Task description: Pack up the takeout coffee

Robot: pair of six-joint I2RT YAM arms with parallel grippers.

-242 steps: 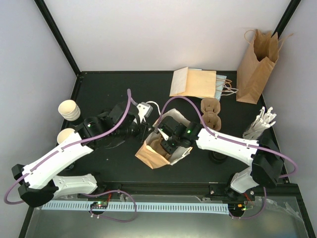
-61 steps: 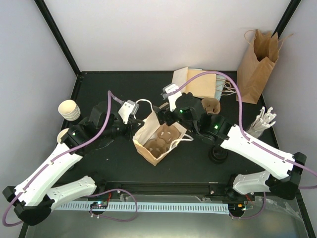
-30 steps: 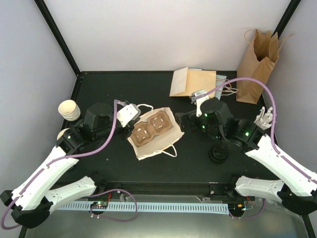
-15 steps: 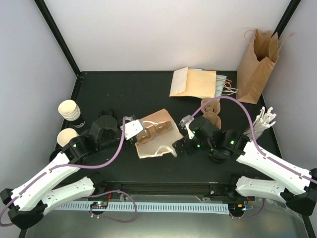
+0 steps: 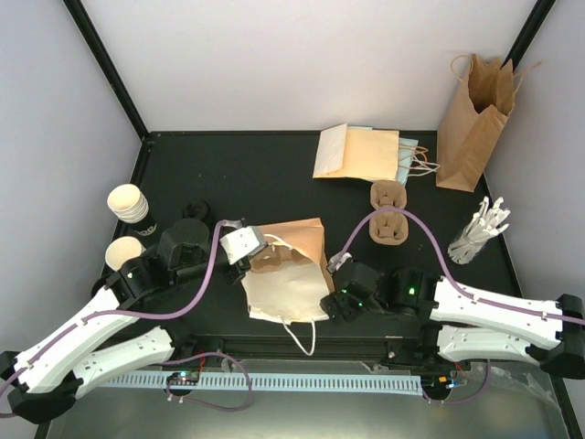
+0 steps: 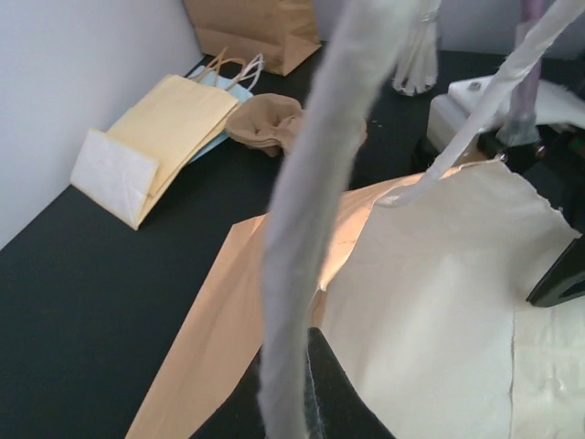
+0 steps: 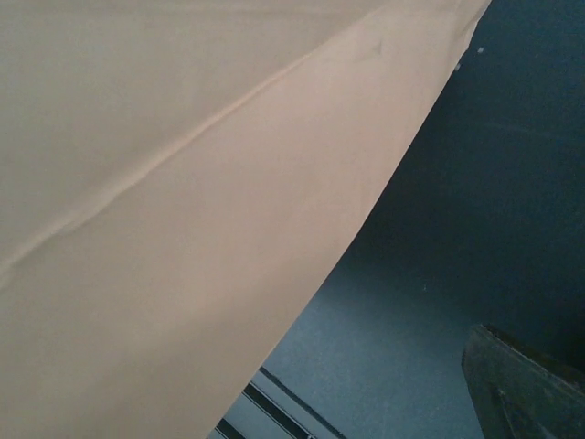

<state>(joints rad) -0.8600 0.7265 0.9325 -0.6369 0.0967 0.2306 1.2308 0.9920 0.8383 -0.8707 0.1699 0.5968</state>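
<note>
Top external: paper cups (image 5: 128, 203) sit left of left tool (image 5: 256, 249).

A tan paper bag (image 5: 279, 291) with white handles rests tipped at the middle of the black counter (image 5: 228, 174), a brown cup tray (image 5: 274, 260) at its mouth. Flat bags (image 5: 356, 153) lie behind. Another bag (image 5: 471, 114) stands back right, near another tray (image 5: 388, 216) and white utensils (image 5: 480, 229).
</note>
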